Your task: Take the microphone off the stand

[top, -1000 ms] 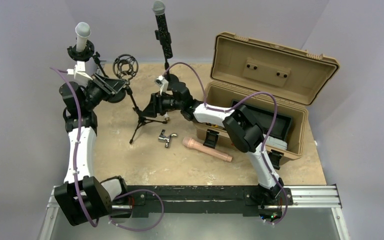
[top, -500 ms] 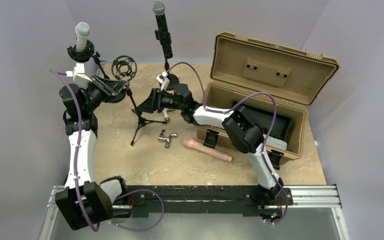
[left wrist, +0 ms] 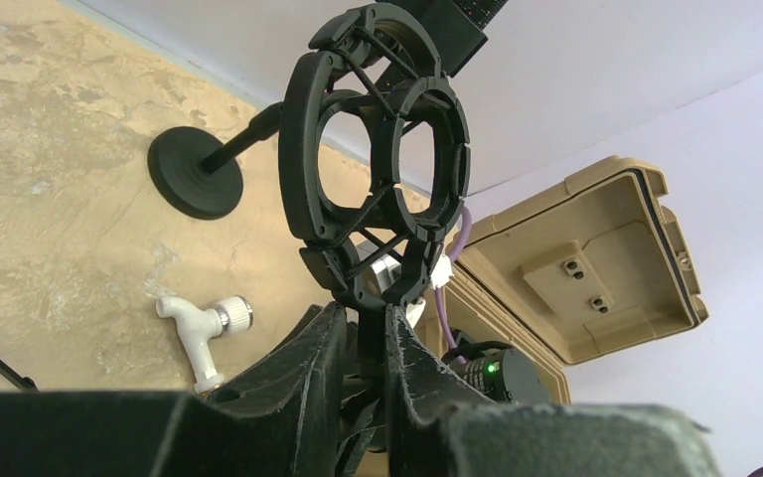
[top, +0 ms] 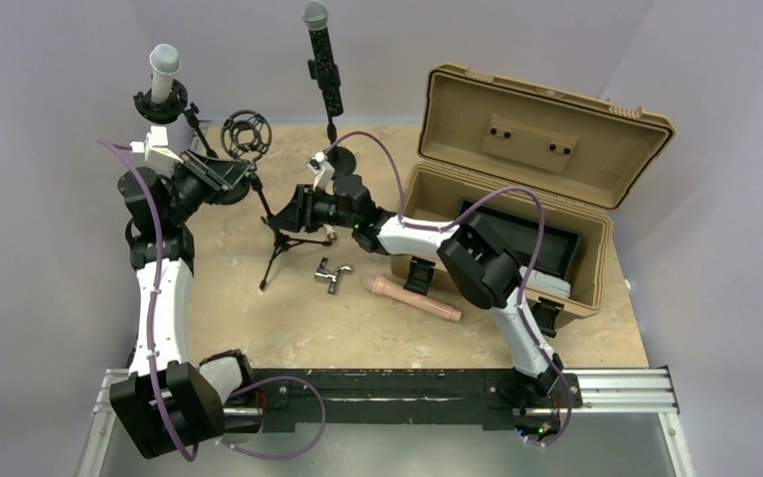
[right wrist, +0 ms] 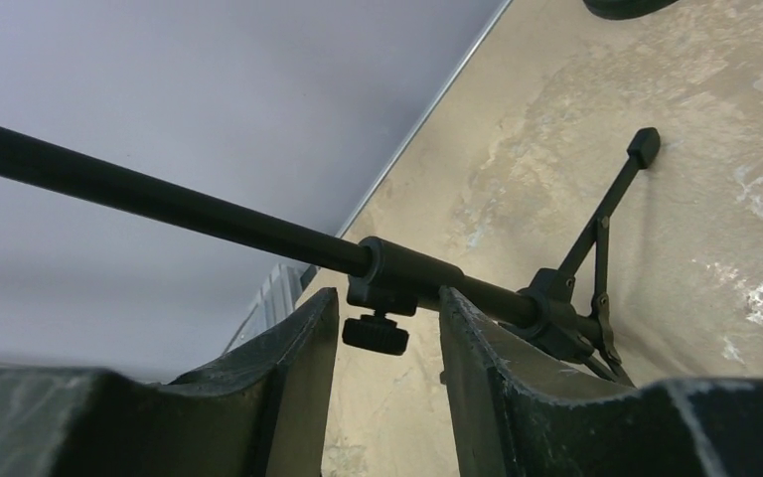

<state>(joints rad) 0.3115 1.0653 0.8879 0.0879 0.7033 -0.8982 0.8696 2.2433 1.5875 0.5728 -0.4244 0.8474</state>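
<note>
An empty black shock mount [top: 230, 132] [left wrist: 303, 169] tops a tripod stand [top: 283, 238]. My left gripper [top: 243, 179] [left wrist: 366, 318] is shut on the thin stem just under that mount. My right gripper [top: 293, 211] [right wrist: 389, 303] is open, its fingers on either side of the clamp collar and knob [right wrist: 376, 334] on the tripod's pole [right wrist: 159, 199]. A black microphone [top: 324, 65] stands upright on a round-base stand [top: 343, 159] at the back. A grey-headed microphone [top: 165, 68] sits in another mount at the far left.
An open tan case [top: 517, 199] fills the right side. A pink tube-shaped object [top: 412, 298] and a small metal fitting [top: 330, 273] lie in front of the tripod. A white tap-like piece [left wrist: 204, 333] rests near the tripod's feet.
My right gripper has moved a little at the tripod pole, and its jaws narrowed. The left gripper closed a little tighter on the stem.
</note>
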